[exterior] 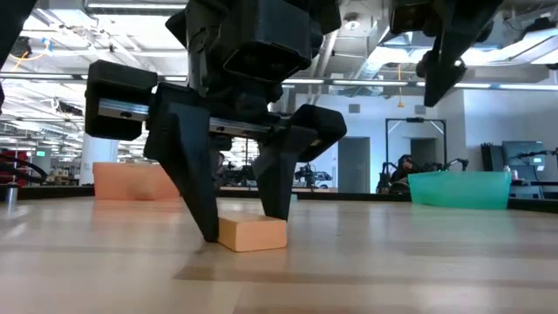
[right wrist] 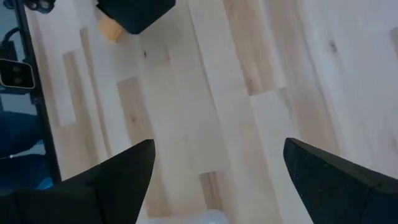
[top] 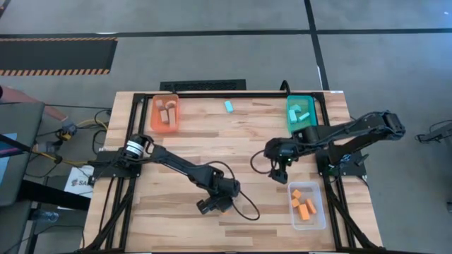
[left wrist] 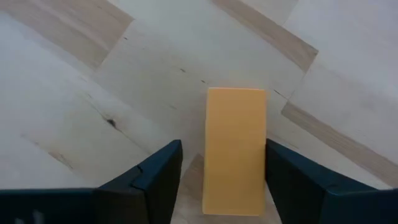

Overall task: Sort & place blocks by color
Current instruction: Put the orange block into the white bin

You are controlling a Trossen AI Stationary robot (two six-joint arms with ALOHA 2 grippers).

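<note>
An orange block (left wrist: 235, 149) lies flat on the wooden table (top: 233, 141), near its front edge and about midway across. My left gripper (exterior: 245, 228) points down over the block, open, with one finger on each side of the block's long sides. My right gripper (right wrist: 214, 180) hangs open above the table's right half (top: 279, 173), with nothing between its fingers. A light blue block (top: 229, 106) lies alone near the far edge. My left gripper comes at the orange block from above, its fingers along the block's two long sides. One finger (left wrist: 283, 174) lies right against a long side (left wrist: 261, 155); whether it touches I cannot tell. The other finger (left wrist: 163, 174) stands clear of the block.
An orange tray (top: 166, 113) with pale wood blocks stands at the far left. A teal tray (top: 300, 113) with light blue blocks stands at the far right. A clear tray (top: 308, 206) with orange blocks sits at the near right, close to my right gripper.
</note>
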